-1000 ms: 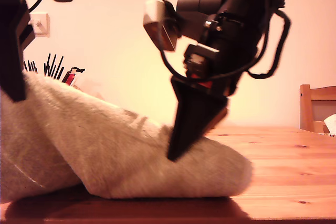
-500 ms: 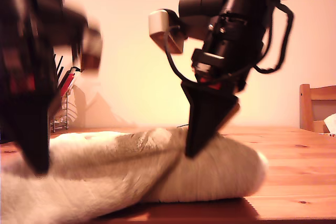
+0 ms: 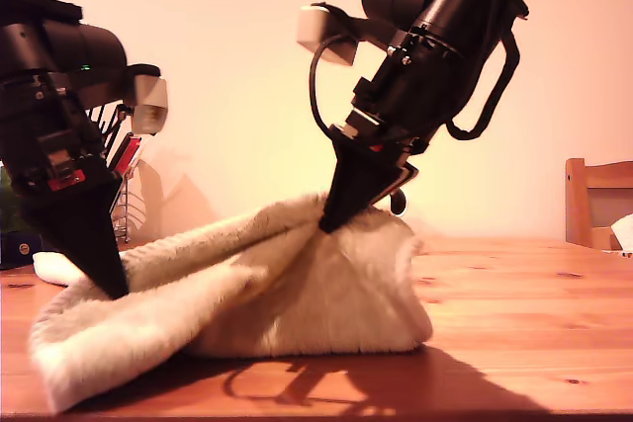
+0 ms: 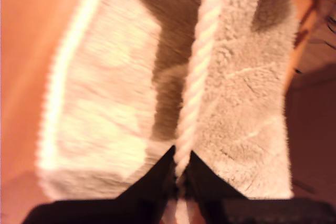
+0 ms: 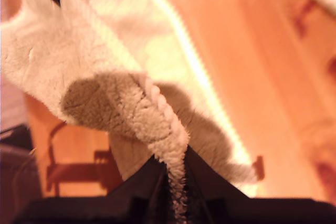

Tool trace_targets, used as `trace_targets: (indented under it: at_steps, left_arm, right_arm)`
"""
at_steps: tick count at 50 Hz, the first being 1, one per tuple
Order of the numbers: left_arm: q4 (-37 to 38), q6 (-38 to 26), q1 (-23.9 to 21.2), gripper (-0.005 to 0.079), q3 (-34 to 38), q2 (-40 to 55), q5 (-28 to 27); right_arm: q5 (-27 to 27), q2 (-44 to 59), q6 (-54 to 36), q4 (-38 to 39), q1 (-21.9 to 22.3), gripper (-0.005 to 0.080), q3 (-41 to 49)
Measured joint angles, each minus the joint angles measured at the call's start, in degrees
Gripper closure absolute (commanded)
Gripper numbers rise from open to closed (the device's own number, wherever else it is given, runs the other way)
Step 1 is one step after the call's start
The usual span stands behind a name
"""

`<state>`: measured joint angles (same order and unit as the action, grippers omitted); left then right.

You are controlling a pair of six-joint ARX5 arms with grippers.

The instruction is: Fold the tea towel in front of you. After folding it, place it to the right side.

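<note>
Both my first gripper (image 4: 180, 174) and my second gripper (image 5: 176, 182) are pinching the tea towel (image 3: 297, 294) by its corded hem, fingers closed, holding it partly raised off the worktop (image 3: 514, 343) so it can double over.

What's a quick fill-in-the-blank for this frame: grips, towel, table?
My first gripper and my second gripper are both ____ on the tea towel.
The towel's lower part rests on a ____ table.
The exterior view shows ____ arms over the table.
Missing words: shut; wooden; two.
</note>
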<state>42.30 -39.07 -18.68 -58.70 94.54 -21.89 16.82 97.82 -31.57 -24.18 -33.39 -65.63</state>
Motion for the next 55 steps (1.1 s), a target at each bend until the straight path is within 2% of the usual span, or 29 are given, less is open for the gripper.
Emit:
trace_targets:
  at_steps: [12,15,18,22,25,30,37,47,55]
  left_arm:
    - [-6.19,-0.22,2.08,0.0763,0.0,0.0,0.13]
    - [-6.91,-0.22,2.67,0.0744,0.0,0.0,0.17]
    - [-7.08,-0.22,3.1,0.0691,0.0,0.0,0.39]
    - [-7.63,-0.22,3.61,0.0577,0.0,0.0,0.87]
    - [-7.69,-0.22,4.39,0.0537,0.0,0.02,1.2]
    - [-8.13,-0.22,5.35,0.0538,0.0,0.02,2.54]
    - [-9.14,0.0,5.66,0.0539,0.0,0.04,2.45]
    - [-8.35,7.41,4.0,0.054,0.0,0.04,-3.78]
    - [-7.56,8.92,2.58,0.0589,0.0,0.04,-4.72]
  right_arm:
    - [0.11,7.5,0.02,4.63,1.68,0.0761,-0.07]
    - [0.15,9.75,0.02,6.23,1.64,0.0735,-0.07]
    - [0.15,11.34,0.0,7.89,1.51,0.0695,-0.07]
    - [-0.7,12.2,0.02,8.44,1.42,0.0631,-0.07]
    - [-2.8,12.28,0.02,8.83,1.57,0.0589,-0.07]
    - [-5.14,12.28,0.15,9.53,2.19,0.0536,-0.33]
    - [-5.22,12.31,2.32,8.74,2.95,0.0486,-2.89]
    - [-5.16,12.31,4.81,4.13,2.93,0.0447,-8.83]
    - [-5.18,12.31,5.35,-2.4,2.99,0.0447,-12.87]
